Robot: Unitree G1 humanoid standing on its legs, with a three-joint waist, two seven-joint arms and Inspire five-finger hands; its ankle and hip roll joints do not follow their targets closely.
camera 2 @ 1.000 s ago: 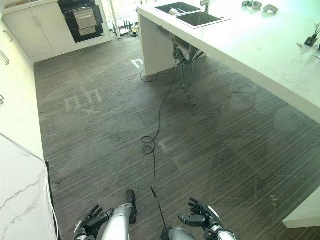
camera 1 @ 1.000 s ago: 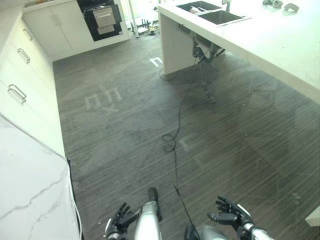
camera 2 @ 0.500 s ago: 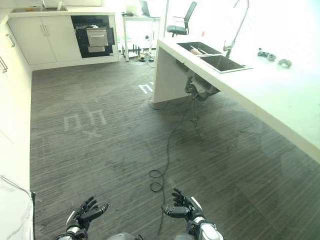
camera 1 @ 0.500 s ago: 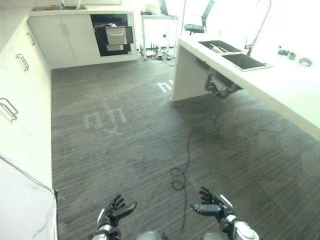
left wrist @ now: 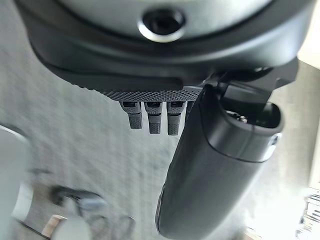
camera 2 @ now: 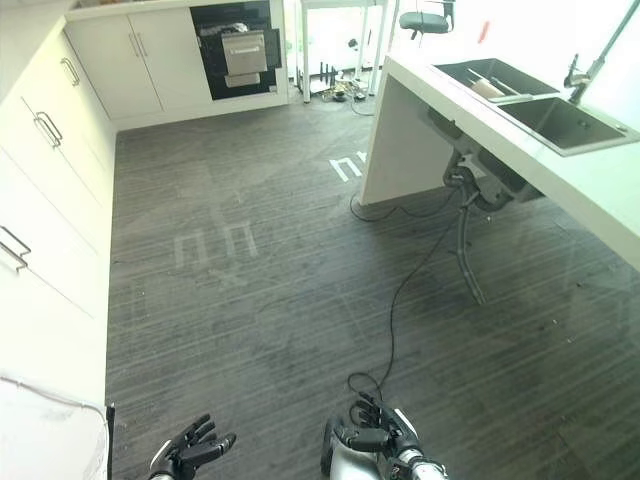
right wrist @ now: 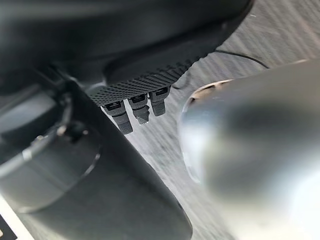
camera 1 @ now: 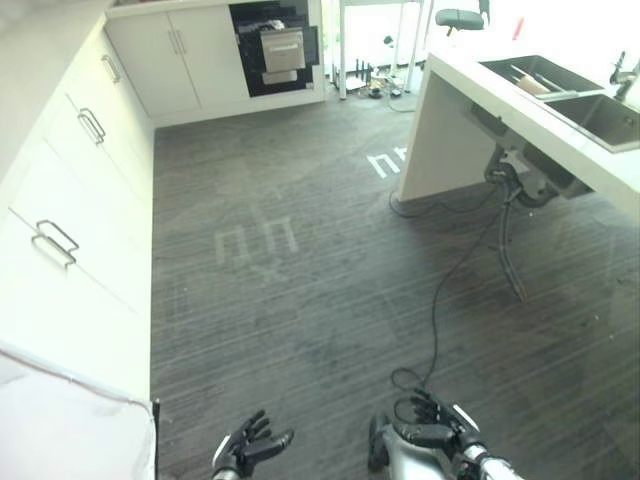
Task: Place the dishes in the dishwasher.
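The dishwasher [camera 1: 281, 47] stands open at the far wall, a dark bay with a pulled-out rack, well ahead of me across the floor. A double sink [camera 1: 560, 88] is set into the white island [camera 1: 455, 120] at the right, and a pale cylinder [camera 1: 530, 83] lies in its far basin. My left hand [camera 1: 248, 450] hangs low over the floor, its straight fingers [left wrist: 152, 117] holding nothing. My right hand [camera 1: 432, 432] is level with it on the right, fingers [right wrist: 137, 107] loosely spread and empty.
White drawers and cabinets [camera 1: 85, 190] run along the left wall, with a marble counter corner [camera 1: 60, 430] at the lower left. An office chair [camera 1: 460, 17] stands beyond the island. Pale tape marks [camera 1: 255, 245] lie on the open dark floor.
The camera has swung and the whole scene has shifted: the left cabinets and dishwasher show more and the island sits farther right. Both hands stay low, open and empty.
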